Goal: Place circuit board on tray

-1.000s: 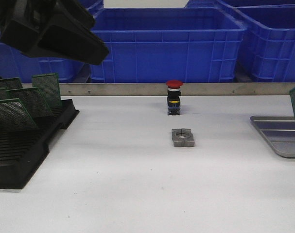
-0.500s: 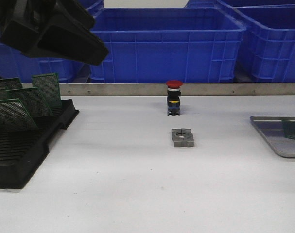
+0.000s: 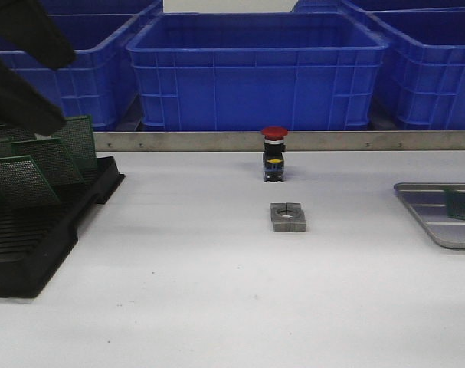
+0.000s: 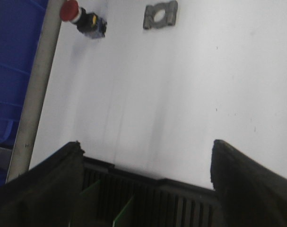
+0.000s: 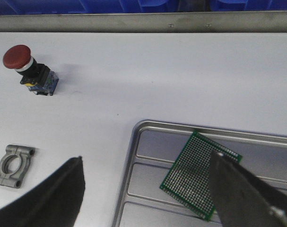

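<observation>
A green perforated circuit board point(image 5: 200, 176) lies flat in the silver-grey tray point(image 5: 134, 156), at the table's right edge in the front view, board point(image 3: 462, 203) on tray point(image 3: 424, 201). My right gripper point(image 5: 145, 158) hovers open above the tray's near corner, its fingers apart from the board. Several more green circuit boards point(image 3: 44, 161) stand in the black slotted rack point(image 3: 33, 245) on the left. Over that rack my left gripper point(image 4: 146, 143) is open wide and holds nothing.
A red-capped push button point(image 3: 274, 153) and a grey metal clamp block point(image 3: 288, 217) sit mid-table. Big blue bins point(image 3: 255, 69) line the back behind a metal rail point(image 3: 217, 141).
The board stood upright in the right gripper over the tray; it now lies flat in the tray, let go. The left arm has moved left and down toward the rack.
</observation>
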You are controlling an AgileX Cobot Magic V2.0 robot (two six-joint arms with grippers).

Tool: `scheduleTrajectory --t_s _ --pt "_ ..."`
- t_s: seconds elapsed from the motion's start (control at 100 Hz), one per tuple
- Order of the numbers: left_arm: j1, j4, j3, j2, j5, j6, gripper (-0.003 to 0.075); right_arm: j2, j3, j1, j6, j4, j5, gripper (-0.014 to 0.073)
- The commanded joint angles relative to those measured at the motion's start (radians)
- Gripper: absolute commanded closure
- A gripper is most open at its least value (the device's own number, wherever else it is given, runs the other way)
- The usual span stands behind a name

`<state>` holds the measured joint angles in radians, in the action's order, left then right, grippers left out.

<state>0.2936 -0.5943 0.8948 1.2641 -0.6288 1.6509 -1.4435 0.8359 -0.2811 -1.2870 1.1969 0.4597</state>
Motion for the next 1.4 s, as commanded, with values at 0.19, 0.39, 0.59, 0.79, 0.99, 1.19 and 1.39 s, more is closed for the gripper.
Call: scheduleTrajectory --t_s 0.19,0.39,0.59,0.79,0.99,1.19,1.39 --pt "-0.14 0.064 0.026 -0.003 0.016 -0.027 0.0195 0.067 0.029 -0.002 -0.009 0.04 0.043 0.003" --pt "-0.167 0.139 0.028 0.088 0.047 -0.027 0.0195 0.067 0.029 -0.002 -0.009 0.04 0.067 0.003" --pt "-0.167 0.139 0.055 0.167 0.111 -0.027 0.0195 0.067 0.029 -0.002 -0.009 0.04 0.067 0.003" --pt "-0.168 0.146 0.104 0.24 0.12 -0.027 0.0195 0.067 0.029 -0.002 -0.009 0.04 0.067 0.003" --pt "-0.172 0.156 0.117 0.311 0.126 -0.027 0.0272 0.067 0.029 -0.002 -0.009 0.04 0.062 0.003" --pt "-0.172 0.154 0.117 0.336 0.187 -0.027 0.0475 0.067 0.029 -0.002 -0.009 0.04 0.067 0.003" --pt "-0.172 0.154 0.117 0.334 0.173 -0.027 0.0733 0.067 0.029 -0.002 -0.009 0.04 0.066 0.0033"
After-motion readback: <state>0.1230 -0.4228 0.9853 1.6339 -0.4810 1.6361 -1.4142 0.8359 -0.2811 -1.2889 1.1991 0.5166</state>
